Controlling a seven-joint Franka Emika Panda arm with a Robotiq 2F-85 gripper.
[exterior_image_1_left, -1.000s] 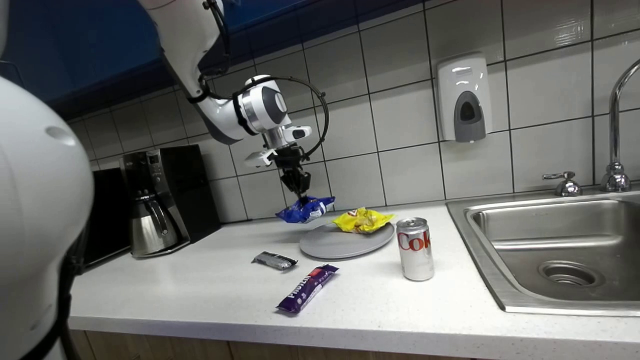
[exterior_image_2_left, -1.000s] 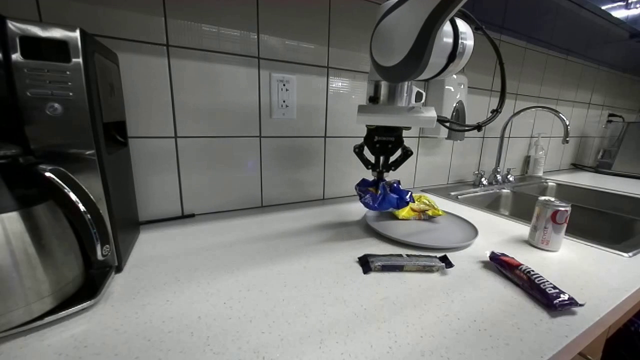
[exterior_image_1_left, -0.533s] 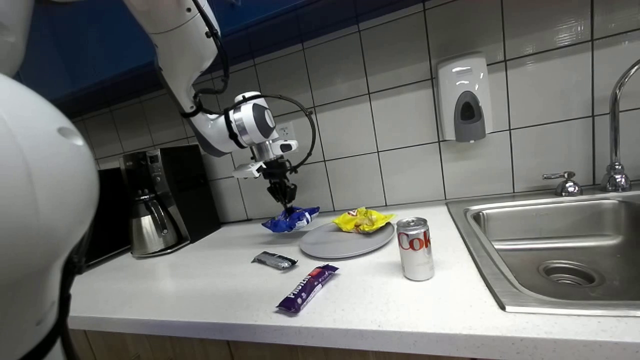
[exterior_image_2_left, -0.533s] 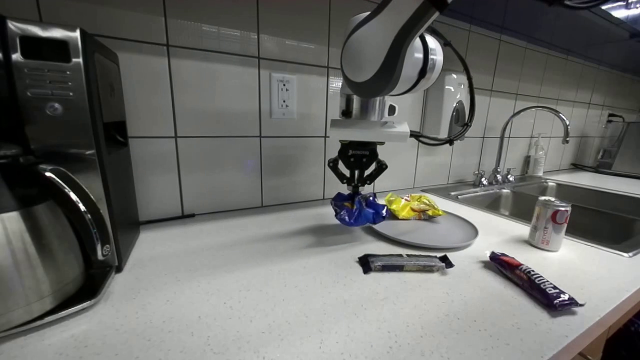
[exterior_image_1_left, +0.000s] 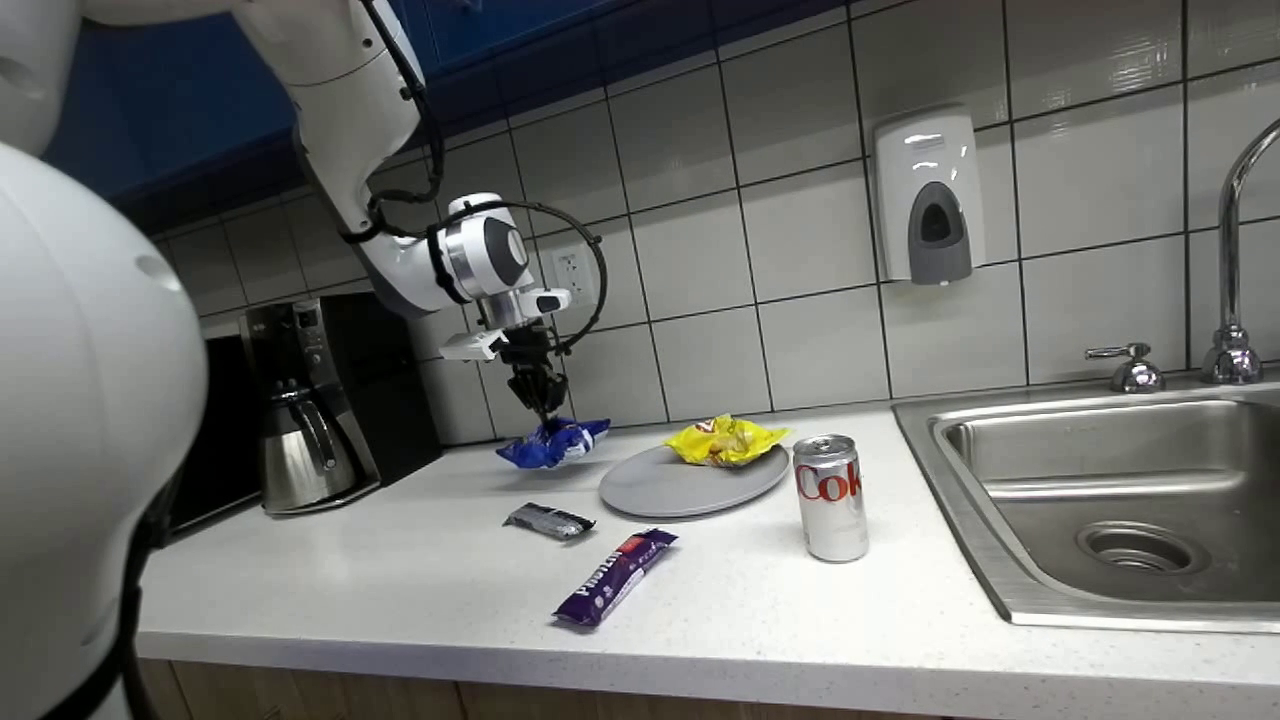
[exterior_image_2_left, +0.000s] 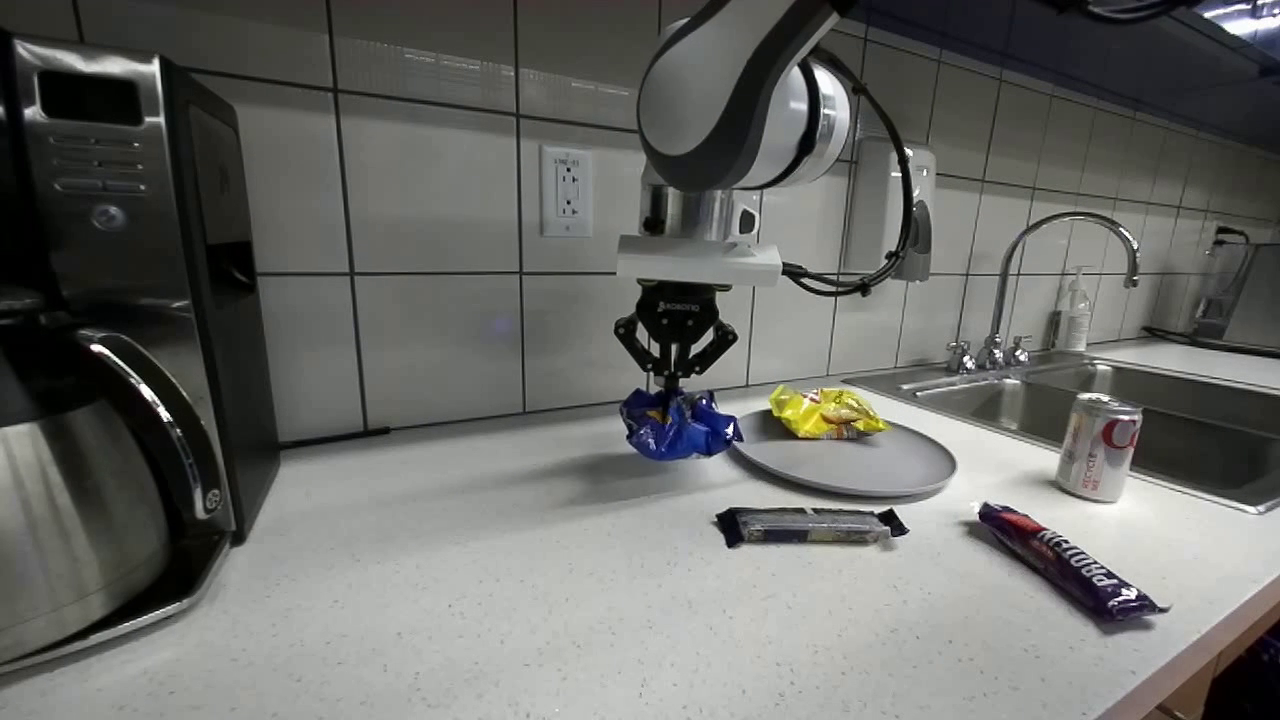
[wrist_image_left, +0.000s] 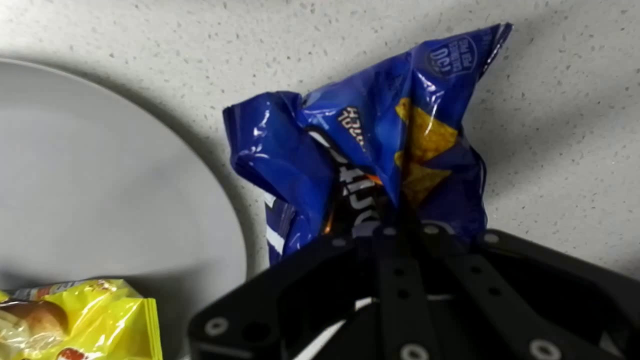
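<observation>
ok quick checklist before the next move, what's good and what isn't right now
Gripper shut on the blue chip bag: ok.
The blue chip bag up off the counter: ok.
The blue chip bag clear of the plate: ok, the wrist view shows counter between them.
The yellow bag resting on the plate: ok.
The soda can upright: ok.
Grip firm enough not to slip: cannot tell.
</observation>
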